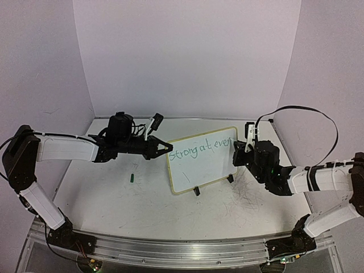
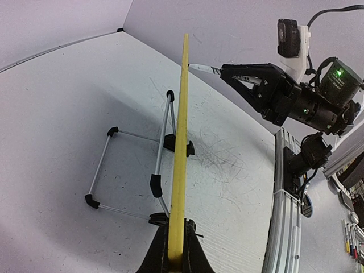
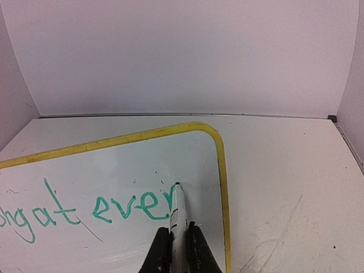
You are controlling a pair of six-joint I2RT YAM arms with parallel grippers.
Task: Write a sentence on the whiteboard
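Left jaws pinch whiteboard; right jaws grip marker; sentence reads "strong at ever".

A robotics lab cell. Plain pale walls box in a scuffed table edged by an aluminium mounting rail.

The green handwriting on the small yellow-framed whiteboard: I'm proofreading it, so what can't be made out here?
Top view: the right gripper covers the end of the green handwritten sentence.
Right wrist view: the picture's left edge cuts off its start; the white marker hides the letter under its tip.
Left wrist view: the yellow-framed whiteboard is edge-on, its writing face unseen.
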